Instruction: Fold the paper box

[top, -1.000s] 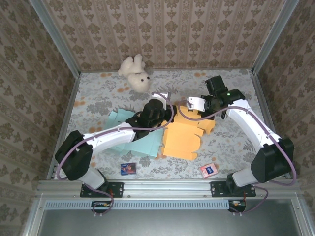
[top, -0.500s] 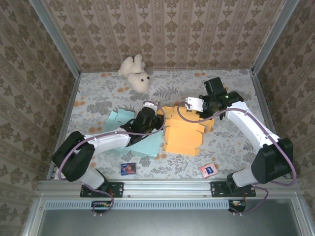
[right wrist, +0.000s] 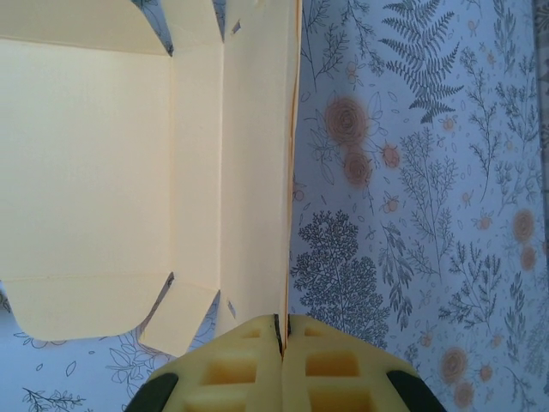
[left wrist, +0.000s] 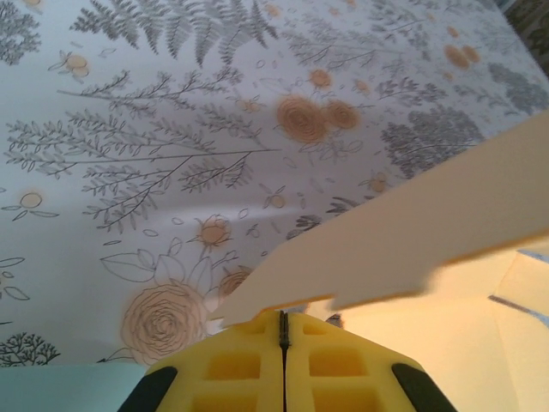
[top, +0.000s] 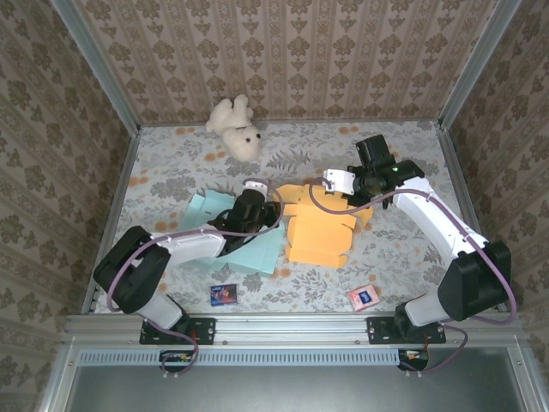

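Observation:
The paper box (top: 319,233) is a flat orange-yellow blank in the middle of the table, with its side flaps partly raised. My left gripper (top: 264,204) is at the blank's left edge. In the left wrist view its yellow fingers (left wrist: 334,360) are pressed together at a corner of a raised flap (left wrist: 429,232). My right gripper (top: 343,196) is at the blank's far right edge. In the right wrist view it (right wrist: 280,319) is shut on the thin edge of an upright wall of the box (right wrist: 86,163).
A teal paper sheet (top: 244,251) lies under my left arm, left of the box. A white teddy bear (top: 238,129) sits at the back. Two small cards (top: 223,293) (top: 363,297) lie near the front edge. Metal rails and patterned walls enclose the table.
My left gripper has drawn back to the left from over the blank, and the blank's left flap now stands up. The right gripper has barely shifted.

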Robot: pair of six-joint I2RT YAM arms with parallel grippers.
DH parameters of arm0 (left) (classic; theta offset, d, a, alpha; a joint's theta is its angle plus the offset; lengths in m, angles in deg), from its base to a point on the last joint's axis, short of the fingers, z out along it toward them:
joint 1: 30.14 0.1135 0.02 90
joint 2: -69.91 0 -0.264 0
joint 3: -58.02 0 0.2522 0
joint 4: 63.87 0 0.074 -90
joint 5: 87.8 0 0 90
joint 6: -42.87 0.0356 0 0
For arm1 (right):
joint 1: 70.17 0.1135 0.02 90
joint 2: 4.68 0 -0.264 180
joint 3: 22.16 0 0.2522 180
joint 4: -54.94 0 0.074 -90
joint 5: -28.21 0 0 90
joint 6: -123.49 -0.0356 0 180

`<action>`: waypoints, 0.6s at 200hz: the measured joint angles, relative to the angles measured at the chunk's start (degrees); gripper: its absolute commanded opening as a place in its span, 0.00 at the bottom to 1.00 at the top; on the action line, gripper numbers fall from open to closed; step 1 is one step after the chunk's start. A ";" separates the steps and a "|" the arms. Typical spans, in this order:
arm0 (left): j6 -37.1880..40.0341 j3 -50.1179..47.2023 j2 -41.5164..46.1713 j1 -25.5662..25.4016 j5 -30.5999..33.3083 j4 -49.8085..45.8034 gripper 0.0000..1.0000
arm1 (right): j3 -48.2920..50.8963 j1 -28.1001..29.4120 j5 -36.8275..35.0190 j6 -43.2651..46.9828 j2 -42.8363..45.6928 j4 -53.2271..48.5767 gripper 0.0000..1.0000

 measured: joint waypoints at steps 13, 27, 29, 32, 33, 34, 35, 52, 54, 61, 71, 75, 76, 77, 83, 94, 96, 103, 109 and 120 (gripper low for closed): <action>-0.22 0.00 -1.20 0.59 -0.15 0.44 0.06 | 0.15 0.00 -0.22 0.00 0.00 0.48 0.00; -0.39 0.00 -2.32 1.01 -0.44 1.25 0.06 | 0.44 0.00 -0.39 0.00 -0.02 1.09 0.00; -0.42 0.00 -2.47 1.01 -0.44 1.36 0.06 | 0.50 0.00 -0.42 0.00 -0.02 1.20 0.00; -0.46 0.00 -2.69 1.03 -0.48 1.46 0.06 | 0.61 0.02 -0.44 0.00 -0.04 1.33 0.00; -0.46 0.00 -2.73 1.03 -0.50 1.51 0.06 | 0.61 0.02 -0.42 0.00 -0.07 1.36 0.00; -0.48 0.00 -2.84 1.07 -0.57 1.57 0.06 | 0.68 0.02 -0.42 0.00 -0.07 1.46 0.00; -0.50 0.00 -2.89 1.09 -0.59 1.60 0.06 | 0.70 0.02 -0.44 0.00 -0.07 1.49 0.00; -0.85 0.00 -4.13 1.36 -1.03 2.23 0.06 | 1.53 0.28 -0.70 0.02 -0.42 2.47 0.00; -0.87 0.00 -4.28 1.38 -1.05 2.32 0.06 | 1.62 0.33 -0.79 0.04 -0.48 2.58 0.00; -1.01 0.00 -4.79 1.38 -1.29 2.47 0.06 | 2.03 0.42 -1.11 0.17 -0.87 2.97 0.00; -1.11 0.02 -5.44 1.51 -1.60 2.56 0.04 | 2.54 0.63 -1.68 0.24 -1.64 3.54 0.00; -1.14 0.02 -5.70 1.55 -1.73 2.64 0.04 | 2.69 0.76 -1.88 0.28 -1.99 3.87 0.00; -1.14 0.02 -5.77 1.57 -1.73 2.67 0.04 | 2.71 0.76 -1.90 0.28 -2.05 3.91 0.00; -1.16 0.02 -5.88 1.62 -1.77 2.69 0.04 | 2.73 0.81 -1.97 0.33 -2.21 3.96 0.00; -1.31 0.02 -6.29 1.75 -1.95 2.93 0.04 | 2.84 0.98 -2.23 0.39 -2.82 4.31 0.00; -1.51 0.02 -7.06 2.10 -2.36 3.21 0.04 | 2.84 1.25 -2.58 0.39 -3.91 4.92 0.00; -1.51 0.02 -7.23 2.14 -2.45 3.28 0.04 | 2.84 1.27 -2.64 0.39 -4.09 5.05 0.00; -1.55 0.02 -7.76 2.45 -2.64 3.52 0.04 | 2.84 1.44 -2.95 0.37 -4.61 5.57 0.00; -1.70 0.02 -8.15 2.58 -2.91 3.76 0.04 | 2.84 1.55 -3.21 0.39 -4.96 5.77 0.00; -1.99 0.02 -8.83 2.89 -3.21 4.33 0.04 | 2.86 1.84 -3.72 0.42 -5.49 6.38 0.00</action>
